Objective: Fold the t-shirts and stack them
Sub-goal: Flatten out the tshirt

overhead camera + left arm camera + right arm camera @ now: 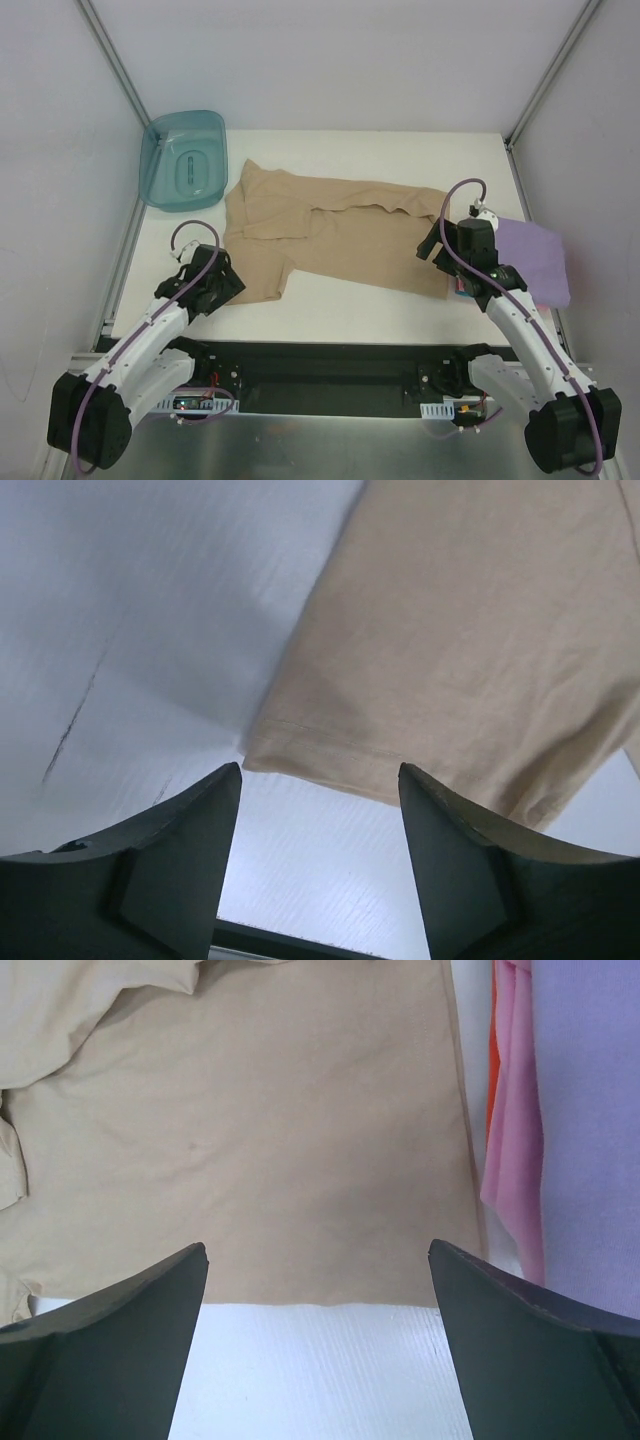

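Observation:
A tan t-shirt (pixel 330 232) lies partly folded across the middle of the white table. Its sleeve hem shows in the left wrist view (pixel 470 630) and its bottom edge in the right wrist view (pixel 260 1160). My left gripper (pixel 228 285) is open and empty just off the shirt's near-left sleeve; in its own view (pixel 320 780) the hem lies between its tips. My right gripper (pixel 432 250) is open and empty at the shirt's near-right edge, and in its own view (pixel 318 1252). A folded lavender t-shirt (pixel 535 258) lies at the right on a pink one (pixel 512 1140).
A teal translucent tub (pixel 184 160) leans at the back left corner. Metal frame posts (pixel 110 60) rise at the left and right back. An orange strip (pixel 492 1070) shows beside the pink shirt. The table's black front rail (pixel 330 365) runs between the arm bases.

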`<state>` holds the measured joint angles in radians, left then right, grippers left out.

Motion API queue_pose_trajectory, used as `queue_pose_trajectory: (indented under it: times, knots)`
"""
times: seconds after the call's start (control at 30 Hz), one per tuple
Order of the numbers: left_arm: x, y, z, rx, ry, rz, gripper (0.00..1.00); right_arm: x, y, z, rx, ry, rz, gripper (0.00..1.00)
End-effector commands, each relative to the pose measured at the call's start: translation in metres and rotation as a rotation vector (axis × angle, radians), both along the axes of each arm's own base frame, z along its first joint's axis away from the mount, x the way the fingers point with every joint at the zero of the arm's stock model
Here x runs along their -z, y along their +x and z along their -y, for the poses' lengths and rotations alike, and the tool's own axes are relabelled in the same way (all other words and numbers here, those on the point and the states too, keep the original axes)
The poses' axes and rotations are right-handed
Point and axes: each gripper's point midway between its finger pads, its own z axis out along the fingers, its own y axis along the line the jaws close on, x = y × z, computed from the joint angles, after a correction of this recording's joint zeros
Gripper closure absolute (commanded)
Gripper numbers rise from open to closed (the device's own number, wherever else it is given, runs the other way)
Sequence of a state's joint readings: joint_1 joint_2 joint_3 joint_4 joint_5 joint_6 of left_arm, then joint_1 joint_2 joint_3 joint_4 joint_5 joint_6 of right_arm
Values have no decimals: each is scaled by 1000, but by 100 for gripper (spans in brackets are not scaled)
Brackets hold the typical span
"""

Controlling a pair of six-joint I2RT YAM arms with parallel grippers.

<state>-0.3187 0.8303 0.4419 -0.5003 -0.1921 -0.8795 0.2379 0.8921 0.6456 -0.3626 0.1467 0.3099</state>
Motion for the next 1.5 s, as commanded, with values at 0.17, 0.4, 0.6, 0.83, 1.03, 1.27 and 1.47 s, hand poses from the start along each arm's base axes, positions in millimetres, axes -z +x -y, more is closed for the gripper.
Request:
queue_pose_trajectory:
  times: [0.17, 0.4, 0.6, 0.83, 1.03, 1.27, 1.47]
  knots:
    - [23, -6, -22, -131, 72, -123, 50, -5, -2, 2, 2, 3, 16, 3]
    - [31, -6, -23, -133, 79, -157, 56, -4, -1, 0, -14, 0, 11, 3]
    - [37, 0, -9, -75, 32, -177, 85, -3, 0, 1, -14, -7, 5, 3]
    - [25, 11, -16, -94, 59, -98, 100, -2, 1, -4, -57, -16, -2, 3]
    - [12, 17, -59, -263, 129, -28, 100, 2, -3, -23, -147, 37, -44, 3]
    - [6, 15, -89, -359, 175, 3, 100, 22, -33, -28, -159, -52, -213, 2]
    - [12, 19, -81, -301, 137, 9, 100, 43, -77, -25, -79, -1, -365, 7]
